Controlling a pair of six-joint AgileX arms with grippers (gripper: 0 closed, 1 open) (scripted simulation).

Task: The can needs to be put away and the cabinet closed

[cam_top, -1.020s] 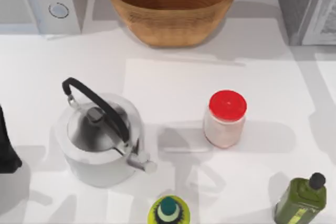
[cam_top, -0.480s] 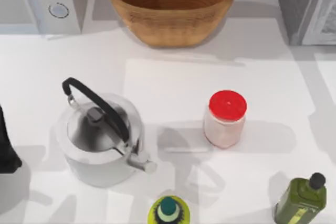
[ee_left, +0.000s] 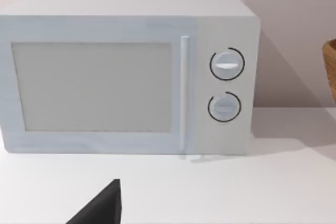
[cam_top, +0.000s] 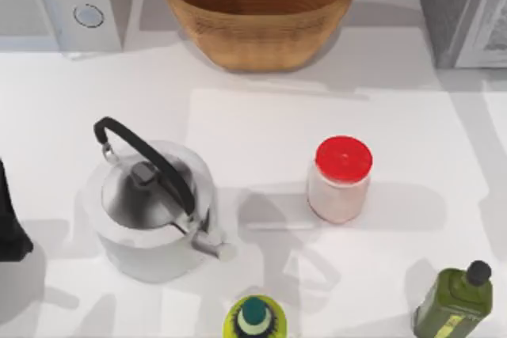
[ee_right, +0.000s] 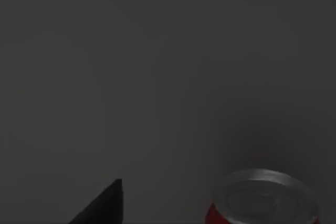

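Slim red can (ee_right: 262,198) at lower right of right wrist frame, apparently inside the dim grey cabinet (cam_top: 444,5). Rigid, light, smooth-walled; best gripped mid-body. Right hand's finger spread impossible to tell; left arm parked beside counter (cam_top: 261,116).

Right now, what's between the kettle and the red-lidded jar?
Nothing. In the top view, bare white table with shadows separates the kettle from the jar.
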